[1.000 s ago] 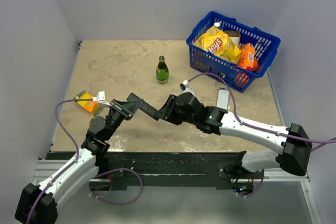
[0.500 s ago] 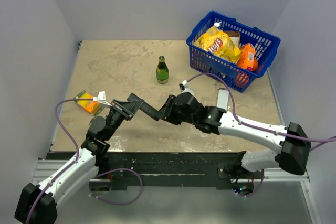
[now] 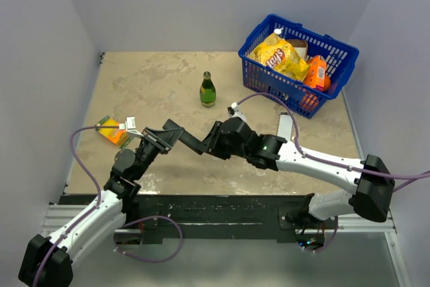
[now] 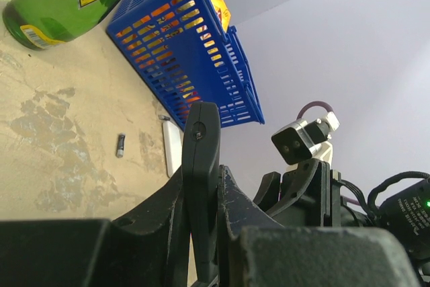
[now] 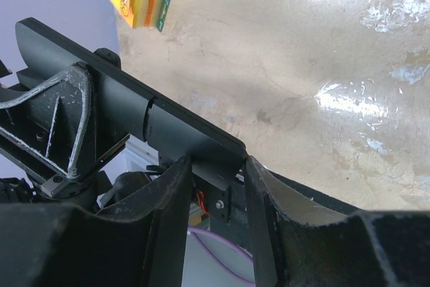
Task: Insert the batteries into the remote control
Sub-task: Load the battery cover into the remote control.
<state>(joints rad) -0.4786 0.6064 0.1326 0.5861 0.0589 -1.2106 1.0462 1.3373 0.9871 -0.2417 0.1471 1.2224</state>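
Observation:
The remote control, a slim black bar, hangs in the air between both arms. My left gripper is shut on one end of it; in the left wrist view the remote control stands on edge, pinched between the jaws of this gripper. My right gripper has taken the other end: in the right wrist view the remote control lies across, and both fingers of the gripper touch its sides. One battery lies on the table beyond. Any other batteries are out of view.
A green bottle stands mid-table. A blue basket of snacks sits at the back right. A flat white device lies near the right arm. An orange box rests at the left by the left arm.
The right gripper has shifted slightly left along the remote and its jaws have narrowed onto the remote's end. The left arm has kept still.

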